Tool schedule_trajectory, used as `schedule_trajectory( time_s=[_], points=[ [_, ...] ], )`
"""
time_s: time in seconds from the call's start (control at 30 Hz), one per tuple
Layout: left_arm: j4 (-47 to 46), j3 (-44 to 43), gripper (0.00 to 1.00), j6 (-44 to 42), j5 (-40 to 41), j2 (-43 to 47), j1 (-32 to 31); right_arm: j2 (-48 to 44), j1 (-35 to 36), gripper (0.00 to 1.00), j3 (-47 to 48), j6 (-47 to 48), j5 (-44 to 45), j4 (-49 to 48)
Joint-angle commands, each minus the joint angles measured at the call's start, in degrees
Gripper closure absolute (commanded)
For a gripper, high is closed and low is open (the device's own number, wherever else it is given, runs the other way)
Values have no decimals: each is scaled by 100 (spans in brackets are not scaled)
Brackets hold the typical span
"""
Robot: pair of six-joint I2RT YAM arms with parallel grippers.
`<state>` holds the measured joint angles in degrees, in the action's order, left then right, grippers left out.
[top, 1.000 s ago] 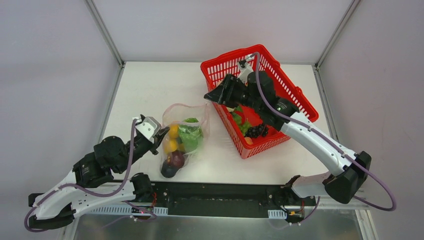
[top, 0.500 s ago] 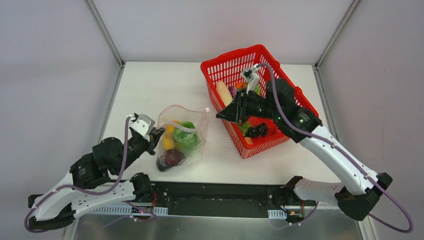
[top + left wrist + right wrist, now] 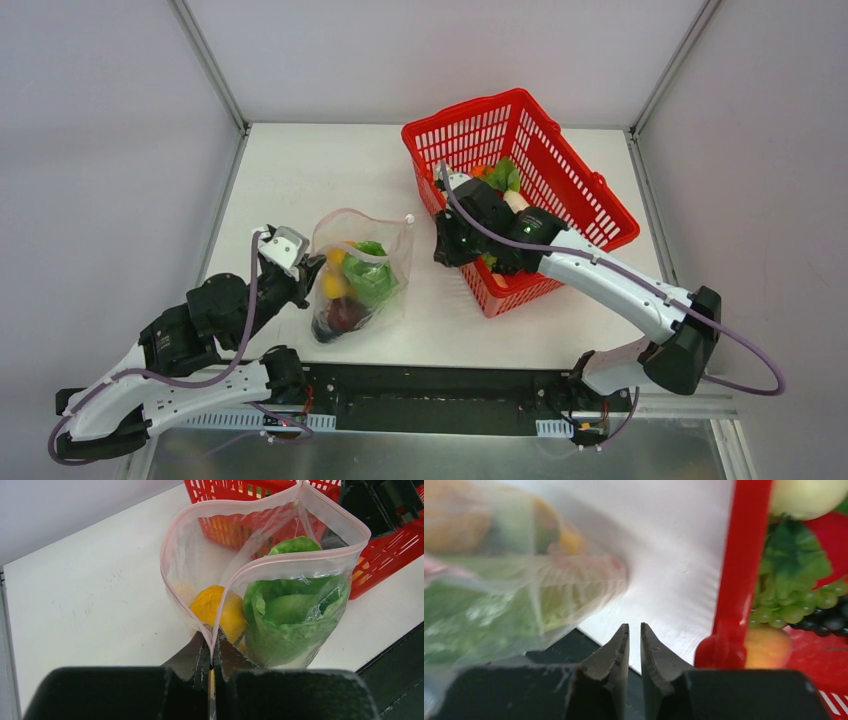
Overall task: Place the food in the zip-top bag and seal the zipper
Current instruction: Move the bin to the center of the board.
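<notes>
Clear crinkly plastic at lower left of the top view: the zip-top bag [image 3: 362, 275] rested on the white table [image 3: 290, 190], its mouth gaping. The left gripper [image 3: 211, 656] was clamped tight on the bag's near rim, pinching the pink-red zipper [image 3: 295, 558] right where its two strips met, as the left wrist view showed. From that pinch the strips bowed well apart, so the zipper was unsealed.

Inside the bag sat a yellow round piece [image 3: 218, 611], a green leafy piece [image 3: 290, 617] touching it on the right, and — in the top view — a dark purple piece [image 3: 338, 318] down at the bottom end.

Right of centre stood the red mesh basket [image 3: 470, 107], with a bunch of grapes [image 3: 794, 611] in it, green and dark. The right gripper [image 3: 634, 642] hung just outside the basket's lower-left wall — between basket and bag — with its fingers nearly together and nothing held.
</notes>
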<state>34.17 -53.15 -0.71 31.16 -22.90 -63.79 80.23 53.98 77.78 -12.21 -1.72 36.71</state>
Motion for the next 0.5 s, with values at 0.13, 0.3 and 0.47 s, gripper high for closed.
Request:
schedule_trajectory(
  time_s=[0.13, 0.3, 0.47],
  points=[
    [30, -254, 100, 36, -178, -160, -37, -371, -769, 89, -369, 394, 1932, -99],
    [-33, -267, 100, -49, -636, -153, -33, -1058, -998, 79, -852, 644, -351, -1145],
    [50, -318, 100, -183, -887, -100, -37, -2208, -1003, 37, -2630, 983, -1368, -4340]
  ],
)
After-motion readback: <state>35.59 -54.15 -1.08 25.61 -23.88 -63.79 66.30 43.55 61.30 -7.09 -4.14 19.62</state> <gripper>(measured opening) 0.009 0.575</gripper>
